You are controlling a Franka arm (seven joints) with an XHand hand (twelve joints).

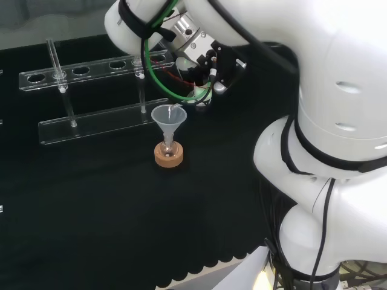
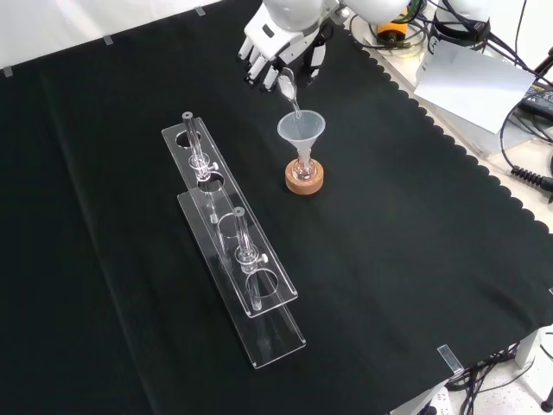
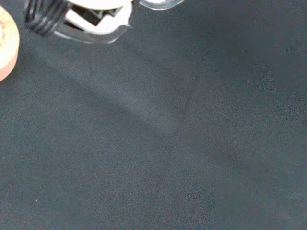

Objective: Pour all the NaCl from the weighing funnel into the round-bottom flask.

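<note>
Front view, upper middle of frame: I saw hand (image 2: 263,47) with fingers curled round weighing funnel (image 2: 288,86), tilted, spout pointing down into clear funnel (image 2: 301,130). Clear funnel sat in neck of round-bottom flask (image 2: 303,167) on cork ring (image 2: 305,180), just below hand. Clear tube rack (image 2: 229,238) lay left of centre, well apart from flask. Head view: cork ring at centre, hand above it. NaCl I could not make out.

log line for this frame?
phase: pouring | robot hand: holds weighing funnel, tilted over funnel | flask on cork ring | rack: untouched
</note>
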